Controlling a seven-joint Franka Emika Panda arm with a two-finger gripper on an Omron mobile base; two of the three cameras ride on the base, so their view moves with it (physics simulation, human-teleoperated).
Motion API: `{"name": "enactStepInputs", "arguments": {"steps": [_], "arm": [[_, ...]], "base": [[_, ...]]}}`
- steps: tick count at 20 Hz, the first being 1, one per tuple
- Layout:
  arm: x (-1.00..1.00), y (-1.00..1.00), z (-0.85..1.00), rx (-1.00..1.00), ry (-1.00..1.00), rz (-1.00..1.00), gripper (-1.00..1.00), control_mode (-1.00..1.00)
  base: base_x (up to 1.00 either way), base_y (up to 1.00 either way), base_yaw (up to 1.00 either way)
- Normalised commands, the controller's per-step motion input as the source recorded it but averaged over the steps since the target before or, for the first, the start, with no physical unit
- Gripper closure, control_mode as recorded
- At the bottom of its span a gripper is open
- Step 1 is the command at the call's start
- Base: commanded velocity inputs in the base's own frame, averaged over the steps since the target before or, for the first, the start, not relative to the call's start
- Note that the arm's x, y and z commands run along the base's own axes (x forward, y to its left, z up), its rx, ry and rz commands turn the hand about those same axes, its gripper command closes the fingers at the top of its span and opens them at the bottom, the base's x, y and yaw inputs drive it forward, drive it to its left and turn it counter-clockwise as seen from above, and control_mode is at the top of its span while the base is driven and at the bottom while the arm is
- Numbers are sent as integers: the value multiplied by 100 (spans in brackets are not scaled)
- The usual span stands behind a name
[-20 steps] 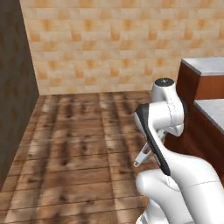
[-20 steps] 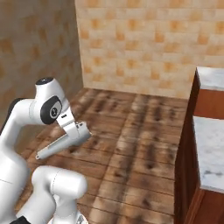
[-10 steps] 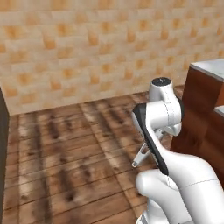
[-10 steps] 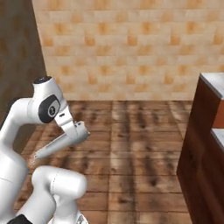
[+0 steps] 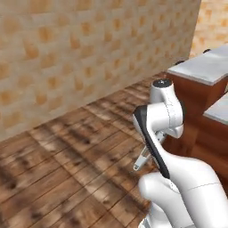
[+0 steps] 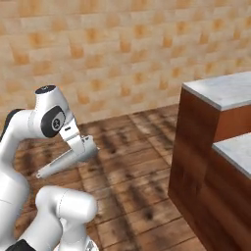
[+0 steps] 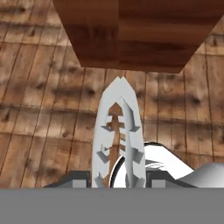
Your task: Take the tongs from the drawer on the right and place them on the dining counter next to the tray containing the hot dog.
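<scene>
**Materials and finishes**

Tongs (image 7: 117, 140): pale silver metal, smooth, matt sheen. Counter (image 6: 215, 147): grey-white marble top, reddish-brown wood front, satin. Floor (image 5: 67, 160): dark knotted wood planks. Wall (image 6: 122, 49): tan mottled stone tiles, matt.

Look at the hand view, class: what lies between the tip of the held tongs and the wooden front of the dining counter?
Bare wood-plank floor separates the tongs from the dining counter.

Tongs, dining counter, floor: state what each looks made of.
Tongs: apparently metal, silver-grey with a dull sheen and toothed inner edges, held in the gripper.
Dining counter: pale marble-like top with faint mottling; front looks like reddish-brown wood with visible grain.
Floor: wood-look planks, brown with dark knots.
</scene>
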Motion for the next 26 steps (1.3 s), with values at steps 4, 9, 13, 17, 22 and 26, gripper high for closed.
{"name": "enactStepInputs", "arguments": {"steps": [4,9,13,17,22,26], "arm": [[0,0,0,0,0,0,100,100],[0,0,0,0,0,0,100,100],[0,0,0,0,0,0,100,100],[0,0,0,0,0,0,100,100],[0,0,0,0,0,0,100,100],[0,0,0,0,0,0,100,100]], "base": [[100,68,-69],[100,96,-64],[100,100,-62],[100,100,-62],[100,100,-58],[100,100,-51]]}}
